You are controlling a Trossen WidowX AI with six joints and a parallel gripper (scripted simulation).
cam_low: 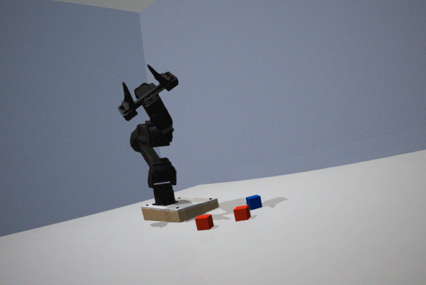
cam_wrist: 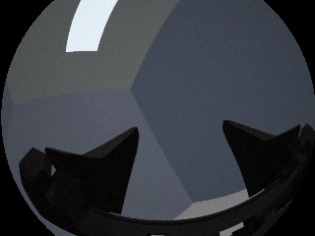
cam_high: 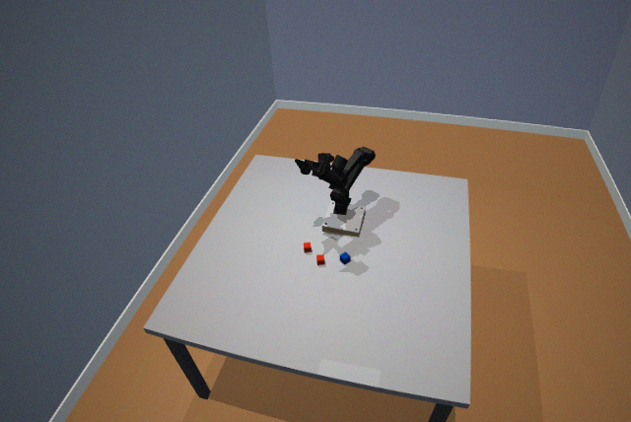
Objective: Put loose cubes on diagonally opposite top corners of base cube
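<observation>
A blue cube (cam_high: 344,257) (cam_low: 253,202) rests on the table. One red cube (cam_high: 320,259) (cam_low: 241,213) stands beside it with a gap. A second red cube (cam_high: 307,247) (cam_low: 204,222) lies farther from the blue one, near the arm's mounting board. All three sit separately on the table top, with nothing stacked on them. Which cube is the fixed base is not marked. My gripper (cam_low: 136,73) (cam_wrist: 181,125) is open and empty, its fingers wide apart. It is raised high above the table and points up and away from the cubes. The wrist view shows no cube.
The arm (cam_high: 340,193) (cam_low: 160,116) stands on a light mounting board (cam_high: 348,227) (cam_low: 198,211) with wooden sides, close to the cubes. The white table (cam_high: 264,305) (cam_low: 327,240) reaches out around them. Walls rise behind, and the arm's shadows fall near the blue cube.
</observation>
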